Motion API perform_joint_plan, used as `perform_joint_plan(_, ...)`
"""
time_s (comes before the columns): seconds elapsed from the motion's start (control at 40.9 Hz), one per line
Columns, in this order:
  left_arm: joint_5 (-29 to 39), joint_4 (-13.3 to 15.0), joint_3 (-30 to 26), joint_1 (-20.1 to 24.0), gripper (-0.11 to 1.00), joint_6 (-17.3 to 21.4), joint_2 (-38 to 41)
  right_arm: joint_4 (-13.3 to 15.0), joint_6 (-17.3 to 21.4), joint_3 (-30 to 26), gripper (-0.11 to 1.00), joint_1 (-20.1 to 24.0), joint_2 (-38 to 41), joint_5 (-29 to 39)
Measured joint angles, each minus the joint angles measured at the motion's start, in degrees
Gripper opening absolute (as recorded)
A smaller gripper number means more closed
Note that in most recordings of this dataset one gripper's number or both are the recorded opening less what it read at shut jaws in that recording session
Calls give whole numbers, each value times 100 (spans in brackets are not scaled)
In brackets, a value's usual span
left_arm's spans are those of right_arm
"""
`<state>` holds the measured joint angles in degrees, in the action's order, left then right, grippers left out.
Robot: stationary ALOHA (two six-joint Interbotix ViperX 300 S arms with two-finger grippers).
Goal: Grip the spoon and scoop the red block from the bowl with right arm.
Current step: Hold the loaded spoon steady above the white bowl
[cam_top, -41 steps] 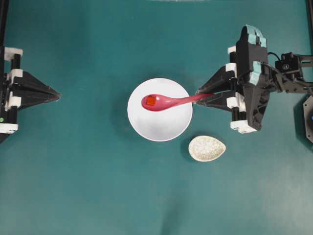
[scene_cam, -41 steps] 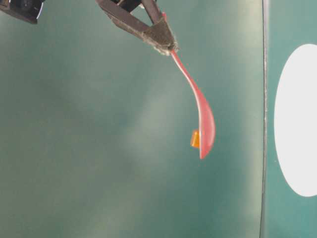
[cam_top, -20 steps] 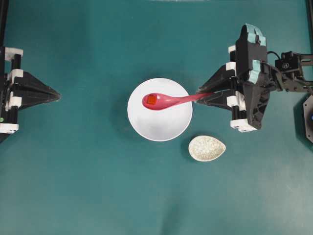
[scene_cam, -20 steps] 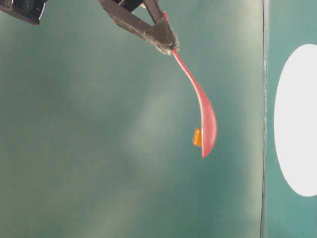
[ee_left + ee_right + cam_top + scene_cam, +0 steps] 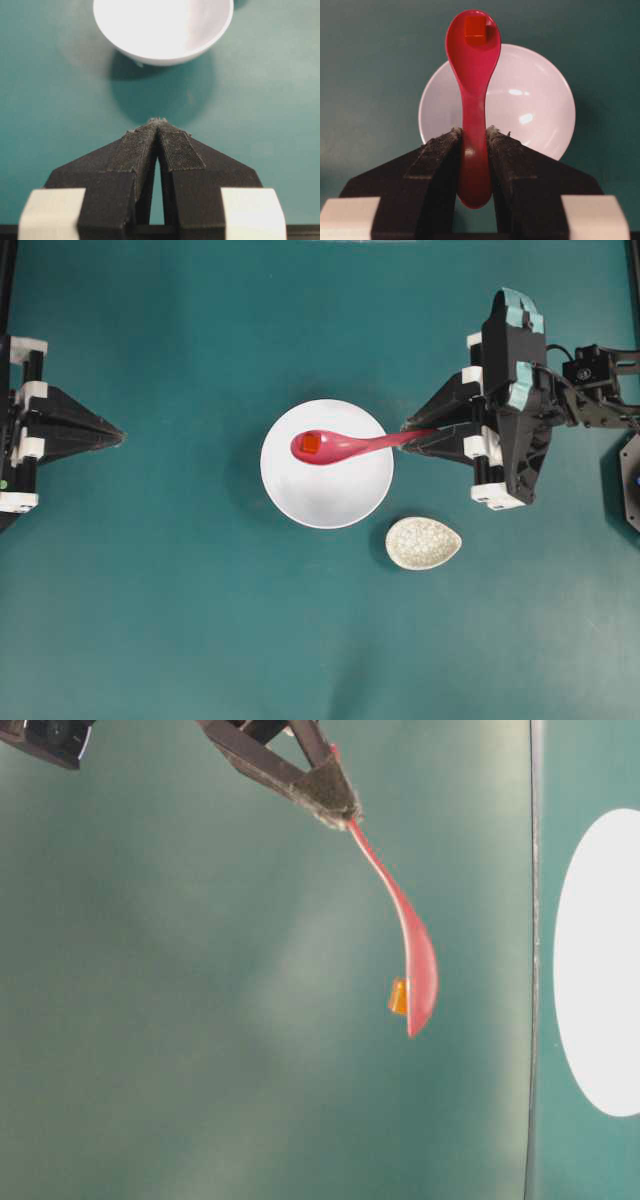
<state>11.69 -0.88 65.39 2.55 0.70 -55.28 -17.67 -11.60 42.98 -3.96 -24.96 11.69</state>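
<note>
My right gripper (image 5: 408, 431) (image 5: 473, 131) is shut on the handle of the pink-red spoon (image 5: 345, 447) (image 5: 472, 75) (image 5: 410, 955). The spoon is held in the air above the white bowl (image 5: 340, 500) (image 5: 540, 110). The small red block (image 5: 311, 445) (image 5: 475, 28) (image 5: 397, 996) sits inside the spoon's scoop. My left gripper (image 5: 118, 436) (image 5: 157, 121) rests at the far left, shut, with nothing between its fingers, pointing toward the bowl (image 5: 165, 30).
A small oval speckled beige spoon rest (image 5: 423, 542) lies just right of and below the bowl. The green table surface (image 5: 180, 620) spreads around everything. The right arm's body (image 5: 515, 400) stands at the right edge.
The spoon with the block has shifted very slightly between one second ago and now; in the last half second it holds still. The left gripper has not moved.
</note>
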Motion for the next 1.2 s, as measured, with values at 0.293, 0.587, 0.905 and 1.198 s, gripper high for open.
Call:
perform_joint_plan(0.293, 53, 0, 0, 0, -1, 0, 0, 0, 0, 0, 25, 0, 0, -9)
perform_joint_plan(0.587, 88, 0, 0, 0, -1, 9, 9, 0, 9, 0, 25, 0, 0, 0)
perform_joint_plan(0.905, 97, 0, 0, -9, -1, 9, 9, 0, 9, 0, 25, 0, 0, 0)
perform_joint_plan(1.198, 97, 0, 0, 0, -1, 9, 9, 9, 9, 0, 25, -9, 0, -9)
